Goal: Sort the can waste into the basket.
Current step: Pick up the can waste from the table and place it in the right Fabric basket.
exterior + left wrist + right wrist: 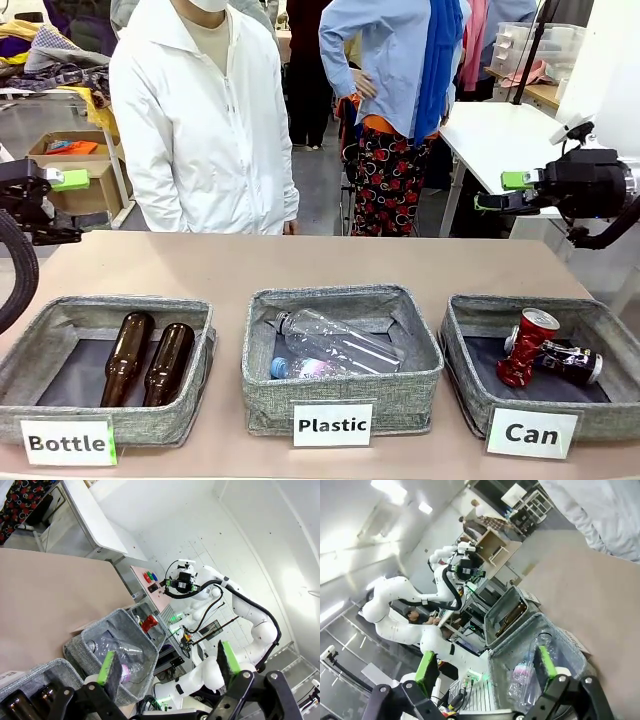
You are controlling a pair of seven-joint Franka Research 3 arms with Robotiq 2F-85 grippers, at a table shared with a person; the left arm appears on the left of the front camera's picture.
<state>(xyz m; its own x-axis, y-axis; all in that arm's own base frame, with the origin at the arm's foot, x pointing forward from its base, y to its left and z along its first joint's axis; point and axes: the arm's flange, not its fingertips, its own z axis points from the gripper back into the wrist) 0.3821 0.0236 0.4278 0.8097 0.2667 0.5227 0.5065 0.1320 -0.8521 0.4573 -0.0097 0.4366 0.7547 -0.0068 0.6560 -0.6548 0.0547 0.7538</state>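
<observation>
The basket [468, 335] is a grey cloth box with a dark inside. It sits on the table [300, 265] at the robot's right end of a row of three boxes. A white label [531, 433] on its front says "Can". Two cans lie inside it. The red can [527, 346] leans on its side, and the dark can [571, 362] lies touching it.

The middle box [342, 358] has a label that says "Plastic" and holds clear plastic bottles [335, 342]. The box at the robot's left [60, 330] says "Bottle" and holds two brown glass bottles [147, 357] side by side.

The left gripper [55, 205] hangs in the air above the left side of the table. In the left wrist view its green pads [111, 665] are spread wide apart with nothing between them. The right gripper [505, 192] hangs in the air above the far right side of the table. Its jaws are spread wide too and hold nothing.

A person in a white coat [200, 115] stands at the far side of the table.
</observation>
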